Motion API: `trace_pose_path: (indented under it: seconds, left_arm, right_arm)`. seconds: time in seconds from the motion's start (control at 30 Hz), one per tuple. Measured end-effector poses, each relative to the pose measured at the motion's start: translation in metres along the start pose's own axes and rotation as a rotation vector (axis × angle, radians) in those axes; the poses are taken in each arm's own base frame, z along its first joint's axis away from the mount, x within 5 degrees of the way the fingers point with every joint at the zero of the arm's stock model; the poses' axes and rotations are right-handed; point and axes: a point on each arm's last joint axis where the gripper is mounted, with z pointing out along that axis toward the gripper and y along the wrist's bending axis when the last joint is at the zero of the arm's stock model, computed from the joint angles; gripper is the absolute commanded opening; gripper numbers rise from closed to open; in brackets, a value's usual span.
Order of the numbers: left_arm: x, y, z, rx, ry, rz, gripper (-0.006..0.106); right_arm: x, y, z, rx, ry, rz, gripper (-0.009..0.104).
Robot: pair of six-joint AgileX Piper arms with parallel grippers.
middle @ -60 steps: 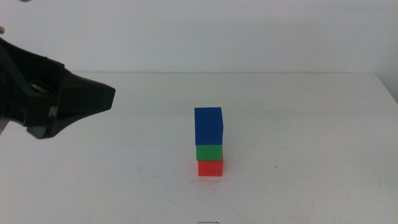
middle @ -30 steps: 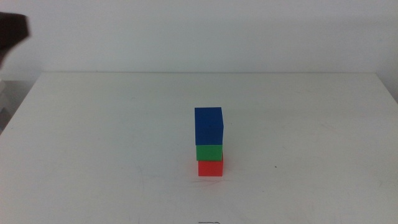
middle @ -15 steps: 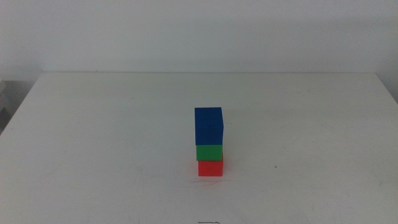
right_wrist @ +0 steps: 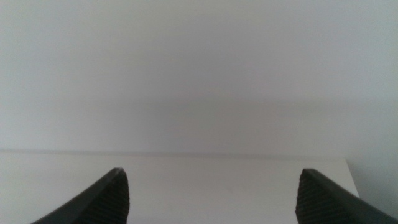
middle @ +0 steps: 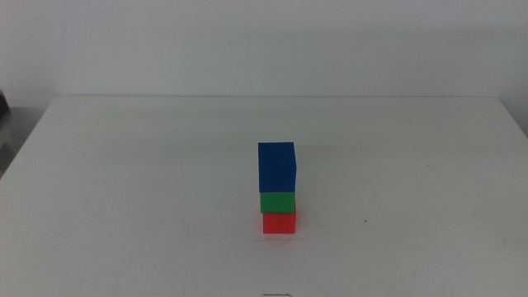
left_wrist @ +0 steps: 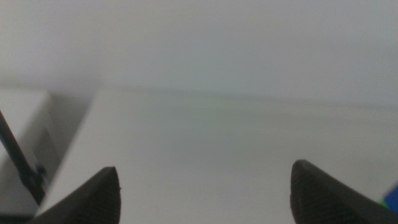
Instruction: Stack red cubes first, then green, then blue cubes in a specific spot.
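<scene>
On the table (middle: 124, 181), blue (middle: 276, 167) tops green (middle: 277, 202) tops red (middle: 280, 223); left gripper (left_wrist: 205, 193) and right gripper (right_wrist: 214, 196) both gape wide, empty.

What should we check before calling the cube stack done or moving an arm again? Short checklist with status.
1. Order: red cube bottom, green cube middle, blue cube top: ok.
2. Stack upright on the table, edges roughly aligned: ok.
3. Left gripper open, holding nothing: ok.
4. Right gripper open, holding nothing: ok.
5. Both arms out of the middle view, away from the stack: ok.
6. Stack at the intended spot: cannot tell, no marker.
</scene>
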Motion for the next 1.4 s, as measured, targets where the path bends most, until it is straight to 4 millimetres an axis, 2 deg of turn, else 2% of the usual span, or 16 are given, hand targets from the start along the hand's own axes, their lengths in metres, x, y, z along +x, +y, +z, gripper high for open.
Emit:
trace_pose_path:
  seconds: [0.07, 0.17, 0.3, 0.5, 0.6, 0.7, 0.9, 1.23, 1.4]
  left_arm:
    - [0.021, 0.002, -0.001, 0.008, 0.027, -0.017, 0.094]
    - [0.049, 0.005, -0.006, 0.012, 0.049, -0.029, 0.094]
    - [0.08, 0.009, -0.015, 0.013, 0.044, -0.029, 0.094]
    - [0.116, 0.014, -0.027, 0.018, 0.004, -0.031, 0.094]
    - [0.134, 0.017, -0.03, 0.012, -0.021, -0.035, 0.094]
    - [0.151, 0.02, -0.031, 0.0, -0.045, -0.041, 0.094]
    - [0.177, 0.023, -0.025, -0.004, -0.028, -0.041, 0.094]
    - [0.209, 0.027, -0.009, -0.017, 0.068, -0.038, 0.094]
    - [0.214, 0.027, -0.006, -0.011, 0.048, -0.037, 0.094]
  right_arm:
    - [0.009, 0.0, -0.004, -0.019, -0.066, -0.003, 0.086]
    - [0.037, -0.002, -0.004, -0.04, -0.109, -0.012, 0.086]
    - [0.097, -0.008, -0.004, -0.059, -0.102, -0.018, 0.086]
    - [0.181, -0.031, -0.038, 0.026, -0.121, 0.008, 0.086]
    - [0.221, -0.04, -0.05, 0.098, -0.149, 0.031, 0.086]
    - [0.253, -0.046, -0.055, 0.15, -0.178, 0.046, 0.086]
    - [0.29, -0.048, -0.057, 0.163, -0.23, 0.048, 0.086]
    - [0.319, -0.05, -0.043, 0.168, -0.158, 0.049, 0.086]
    - [0.328, -0.051, -0.038, 0.171, -0.127, 0.047, 0.086]
